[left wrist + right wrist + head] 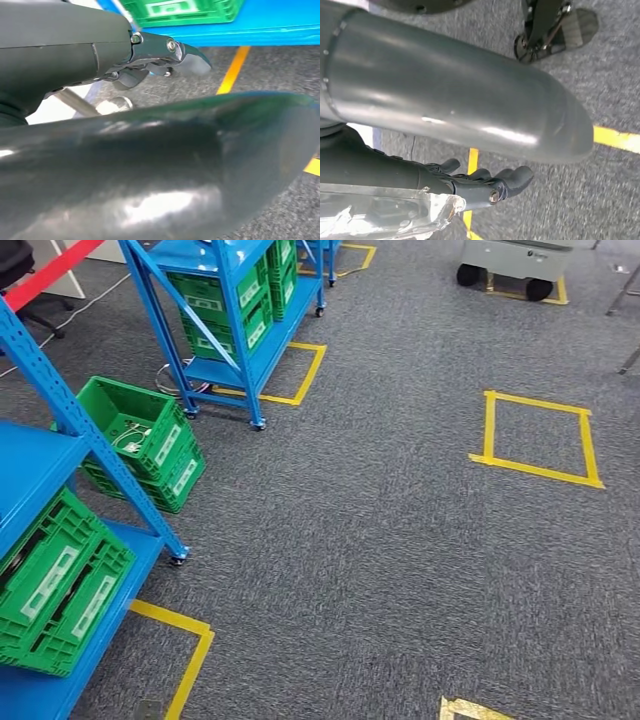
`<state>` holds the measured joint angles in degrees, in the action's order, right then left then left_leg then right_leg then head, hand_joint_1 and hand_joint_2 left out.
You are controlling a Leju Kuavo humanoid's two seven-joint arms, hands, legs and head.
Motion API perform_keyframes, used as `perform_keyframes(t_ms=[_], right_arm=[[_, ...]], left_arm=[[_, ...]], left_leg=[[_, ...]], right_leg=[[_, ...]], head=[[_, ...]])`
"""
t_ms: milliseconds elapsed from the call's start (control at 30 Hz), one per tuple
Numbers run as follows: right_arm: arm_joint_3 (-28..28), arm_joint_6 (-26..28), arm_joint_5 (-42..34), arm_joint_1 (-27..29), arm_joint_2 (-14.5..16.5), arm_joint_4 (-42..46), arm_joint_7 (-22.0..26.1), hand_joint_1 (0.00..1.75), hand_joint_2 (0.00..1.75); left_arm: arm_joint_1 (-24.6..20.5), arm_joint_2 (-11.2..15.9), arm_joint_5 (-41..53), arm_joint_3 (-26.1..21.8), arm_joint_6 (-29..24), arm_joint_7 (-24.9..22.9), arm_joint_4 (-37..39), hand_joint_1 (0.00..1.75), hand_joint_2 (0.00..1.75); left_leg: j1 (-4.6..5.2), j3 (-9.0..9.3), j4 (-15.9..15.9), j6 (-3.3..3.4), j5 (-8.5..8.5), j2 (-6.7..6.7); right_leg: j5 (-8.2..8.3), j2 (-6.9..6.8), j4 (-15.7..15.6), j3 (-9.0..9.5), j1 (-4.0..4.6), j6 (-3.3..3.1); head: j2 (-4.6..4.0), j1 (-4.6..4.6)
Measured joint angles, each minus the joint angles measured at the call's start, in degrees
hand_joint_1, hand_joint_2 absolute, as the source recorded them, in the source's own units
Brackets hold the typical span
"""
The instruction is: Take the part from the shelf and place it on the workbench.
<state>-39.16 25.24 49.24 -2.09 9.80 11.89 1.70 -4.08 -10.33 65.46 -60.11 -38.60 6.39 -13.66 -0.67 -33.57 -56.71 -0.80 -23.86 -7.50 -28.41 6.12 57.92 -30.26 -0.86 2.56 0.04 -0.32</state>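
Looking down from the head view, the robot faces grey carpet marked with yellow tape squares, with a blue shelf at its left and a second blue shelf further off. Green crates sit on the near shelf's lower level, each carrying pale rectangular labels whose writing is too small to read; another pair of green crates stands stacked on the floor between the two shelves, also with unreadable white labels, and more green crates fill the far shelf. A pale wheeled machine stands at the far edge of the carpet with small dark lettering that cannot be made out. Which item is the part cannot be told: the crates' contents are mostly hidden, apart from some pale wire-like pieces in the top floor crate. In the left wrist view the left hand hangs beside the robot's body, its dark fingers stretched out and holding nothing, with a green crate on a blue shelf edge beyond it. In the right wrist view the right hand likewise hangs over the carpet and a yellow tape line, its fingers extended, slightly apart, and empty
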Motion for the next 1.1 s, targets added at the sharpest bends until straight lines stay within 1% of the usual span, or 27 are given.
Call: perform_keyframes(t_ms=[33, 67, 100, 167, 200, 233, 267, 300, 333, 400, 433, 467, 500, 533, 567, 633, 700, 733, 767, 800, 833, 867, 900, 967, 1000, 1067, 1100], right_arm=[[0.0, 0.0, 0.0, 0.0, 0.0, 0.0, 0.0, 0.0, 0.0], [0.0, 0.0, 0.0, 0.0, 0.0, 0.0, 0.0, 0.0, 0.0], [0.0, 0.0, 0.0, 0.0, 0.0, 0.0, 0.0, 0.0, 0.0], [0.0, 0.0, 0.0, 0.1, 0.1, 0.0, 0.0, 0.0, 0.0], [0.0, 0.0, 0.0, 0.2, 0.1, 0.0, 0.0, 0.0, 0.0], [0.0, 0.0, 0.0, 0.3, 0.1, 0.0, 0.0, 0.0, 0.0], [0.0, 0.0, 0.0, 0.3, 0.0, 0.0, 0.0, 0.0, 0.0], [0.0, 0.0, 0.0, 0.2, 0.0, 0.0, 0.0, 0.0, 0.0], [0.0, 0.0, 0.0, 0.1, 0.0, 0.0, 0.0, 0.0, 0.0], [0.0, 0.1, 0.1, 0.0, 0.0, 0.0, 0.0, 0.0, 0.0], [0.0, 0.1, 0.2, 0.0, 0.0, 0.0, 0.0, 0.0, 0.0], [0.0, 0.2, 0.3, -0.1, 0.0, 0.0, 0.0, 0.0, 0.0], [0.0, 0.2, 0.3, -0.1, 0.0, 0.0, -0.1, 0.0, 0.0], [0.0, 0.2, 0.4, -0.2, 0.0, 0.0, -0.1, 0.0, 0.0], [0.0, 0.2, 0.5, -0.3, 0.0, 0.0, -0.2, 0.0, 0.0], [0.0, 0.2, 0.6, -0.5, 0.0, 0.0, -0.2, 0.0, 0.0], [0.0, 0.1, 0.7, -0.4, 0.0, 0.0, -0.2, 0.0, 0.0], [0.0, 0.1, 0.7, -0.3, 0.0, 0.0, -0.2, 0.0, 0.0], [0.0, 0.1, 0.7, -0.2, 0.0, 0.0, -0.2, 0.0, 0.0], [0.0, 0.1, 0.7, -0.2, 0.0, 0.0, -0.2, 0.0, 0.0], [0.0, 0.1, 0.7, -0.1, 0.0, 0.0, -0.3, 0.0, 0.0], [0.0, 0.1, 0.8, -0.1, 0.0, 0.0, -0.3, 0.0, 0.0], [0.0, 0.1, 0.8, -0.1, 0.0, 0.0, -0.3, 0.0, 0.0], [0.0, 0.1, 0.9, -0.2, 0.0, 0.0, -0.3, 0.0, 0.0], [0.0, 0.1, 0.9, -0.2, 0.0, -0.1, -0.3, 0.0, 0.0], [0.0, 0.1, 0.9, -0.3, -0.1, -0.1, -0.3, 0.0, 0.0], [0.0, 0.2, 1.0, -0.3, -0.1, -0.1, -0.3, 0.0, 0.0]], left_arm=[[0.1, 0.0, 0.0, 0.0, 0.0, 0.0, 0.0, 0.0, 0.0], [0.3, 0.0, 0.0, 0.0, 0.0, 0.0, 0.0, 0.0, 0.0], [0.3, 0.1, 0.0, 0.0, 0.0, 0.0, 0.0, 0.0, 0.0], [0.2, 0.0, 0.0, 0.0, 0.0, 0.0, 0.0, 0.0, 0.0], [0.1, 0.0, 0.0, 0.0, 0.0, 0.0, 0.0, 0.0, 0.0], [0.1, 0.0, 0.0, 0.0, 0.0, 0.0, 0.0, 0.0, 0.0], [0.1, 0.0, 0.0, 0.0, -0.1, 0.1, 0.0, 0.0, 0.0], [0.2, 0.0, 0.2, 0.0, -0.2, 0.4, 0.0, 0.0, 0.0], [0.3, 0.0, 0.3, 0.0, -0.4, 0.7, 0.0, 0.0, 0.0], [0.2, 0.0, 0.8, 0.0, -0.8, 1.2, 0.0, 0.0, 0.0], [0.1, 0.0, 0.9, 0.0, -0.8, 1.4, 0.0, 0.0, 0.0], [-0.1, 0.0, 1.1, 0.0, -0.9, 1.5, 0.0, 0.0, 0.0], [-0.1, 0.0, 1.1, 0.0, -0.9, 1.6, 0.0, 0.0, 0.0], [-0.1, 0.0, 1.2, 0.0, -1.0, 1.6, 0.0, 0.0, 0.0], [0.0, 0.0, 1.2, 0.0, -1.0, 1.6, 0.0, 0.0, 0.0], [0.1, 0.0, 1.2, 0.0, -1.1, 1.6, 0.0, 0.0, 0.0], [0.0, 0.0, 1.2, 0.0, -1.1, 1.5, 0.0, 0.0, 0.0], [-0.1, -0.1, 1.2, 0.0, -1.1, 1.4, 0.0, 0.0, 0.0], [-0.1, -0.1, 1.2, 0.0, -1.1, 1.2, 0.0, 0.0, 0.0], [0.0, -0.1, 1.2, 0.0, -1.1, 1.0, 0.0, 0.0, 0.0], [0.0, -0.1, 1.2, 0.0, -1.1, 0.9, 0.1, 0.0, 0.0], [0.1, -0.1, 1.2, 0.0, -1.1, 0.8, 0.1, 0.0, 0.0], [0.0, -0.1, 1.2, 0.0, -1.1, 0.8, 0.1, 0.0, 0.0], [-0.1, 0.0, 1.2, 0.0, -1.0, 0.9, 0.1, 0.0, 0.0], [-0.1, 0.0, 1.1, 0.0, -1.0, 0.9, 0.1, 0.0, 0.0], [0.1, 0.0, 1.1, 0.0, -1.0, 1.1, 0.1, 0.0, 0.0], [0.2, 0.1, 1.0, 0.0, -1.0, 1.1, 0.1, 0.0, 0.0]], left_leg=[[-0.17, -0.23, 0.2, -0.45, 0.28, -0.71], [-0.16, -0.5, 0.0, -0.8, 0.23, -0.29], [-0.06, -1.03, -0.9, -1.06, -0.46, 0.96], [0.27, -3.49, -6.2, -1.29, -3.84, 4.8], [0.31, -5.27, -10.2, -1.35, -5.9, 5.98], [0.31, -6.8, -13.7, -1.4, -7.39, 6.5], [0.31, -7.56, -15.8, -1.39, -7.9, 6.73], [0.31, -7.22, -15.7, -1.34, -7.28, 6.85], [0.36, -5.77, -13.4, -1.22, -5.76, 7.13], [0.74, -1.2, -5.4, -0.8, -2.41, 9.4], [0.96, 0.49, -2.2, -0.44, -1.49, 10.54], [1.18, 1.42, -0.3, -0.11, -1.16, 11.33], [1.36, 1.6, 0.4, 0.21, -1.24, 11.4], [1.34, 1.47, 0.5, 0.6, -1.14, 10.7], [1.24, 1.46, 0.6, 0.9, -1.02, 10.1], [0.85, 1.5, 0.8, 1.57, -0.73, 8.91], [0.6, 1.35, 0.9, 1.99, -0.55, 7.63], [0.58, 1.27, 0.9, 2.08, -0.5, 6.89], [0.56, 1.23, 0.9, 2.1, -0.45, 6.1], [0.53, 1.23, 0.8, 2.06, -0.4, 5.29], [0.46, 1.26, 0.8, 1.96, -0.34, 4.45], [0.37, 1.28, 0.8, 1.78, -0.29, 3.6], [0.32, 1.24, 0.7, 1.51, -0.24, 2.82], [0.26, 0.81, 0.4, 0.81, -0.09, 1.39], [0.2, 0.51, 0.4, 0.38, 0.11, 0.76], [-0.09, -0.01, 0.5, -0.43, 0.5, -0.23], [-0.06, -0.33, 0.0, -0.72, 0.17, 0.46]], right_leg=[[0.17, -0.78, 0.0, 0.02, 0.1, -0.36], [0.38, -1.58, -0.1, 0.14, 0.15, -0.78], [0.61, -2.47, -0.3, 0.16, 0.16, -1.18], [0.83, -4.43, -0.6, 0.16, 0.32, -1.74], [0.83, -5.46, -0.6, 0.11, 0.49, -1.89], [0.79, -6.43, -0.6, 0.06, 0.64, -1.96], [0.75, -7.37, -0.6, 0.04, 0.75, -2.02], [0.72, -8.22, -0.6, 0.07, 0.82, -2.06], [0.69, -8.97, -0.6, 0.14, 0.85, -2.06], [0.48, -10.36, -0.5, 0.39, 1.03, -1.85], [0.33, -10.98, -0.4, 0.45, 1.18, -1.65], [0.2, -11.58, -0.4, 0.51, 1.33, -1.43], [0.11, -12.18, -0.4, 0.57, 1.46, -1.21], [0.08, -12.76, -0.5, 0.72, 1.45, -0.99], [-0.12, -12.68, -0.4, 0.78, 1.39, -0.66], [-1.88, -10.3, 2.0, -0.13, 1.22, 0.03], [-5.52, -7.23, 9.2, -3.45, 0.98, 0.5], [-7.07, -6.64, 13.2, -5.41, 0.89, 0.63], [-7.69, -6.41, 15.8, -6.81, 0.83, 0.71], [-7.11, -6.34, 16.2, -7.19, 0.77, 0.75], [-5.5, -6.18, 14.4, -6.51, 0.67, 0.78], [-3.19, -5.52, 10.6, -4.83, 0.47, 0.85], [-1.42, -4.03, 6.4, -2.97, 0.2, 0.95], [0.2, -1.41, 0.7, -0.35, -0.21, 0.84], [0.06, -0.89, 0.0, 0.01, -0.2, 0.56], [0.31, -2.11, 0.0, 0.12, -0.03, -0.34], [0.5, -2.79, -0.1, 0.14, -0.01, -0.79]], head=[[0.0, 0.02], [0.0, -0.03], [0.0, -0.26], [0.0, -0.71], [0.0, -0.88], [0.0, -0.88], [0.0, -0.88], [0.0, -0.88], [0.0, -0.89], [0.0, -0.92], [0.0, -0.91], [0.0, -0.9], [0.0, -0.87], [0.0, -0.86], [0.0, -0.83], [0.0, -0.56], [0.0, -0.17], [0.0, -0.06], [0.0, -0.02], [0.0, 0.03], [0.0, 0.01], [0.0, 0.02], [0.0, 0.04], [0.0, 0.06], [0.0, 0.04], [0.0, 0.03], [0.0, -0.14]])
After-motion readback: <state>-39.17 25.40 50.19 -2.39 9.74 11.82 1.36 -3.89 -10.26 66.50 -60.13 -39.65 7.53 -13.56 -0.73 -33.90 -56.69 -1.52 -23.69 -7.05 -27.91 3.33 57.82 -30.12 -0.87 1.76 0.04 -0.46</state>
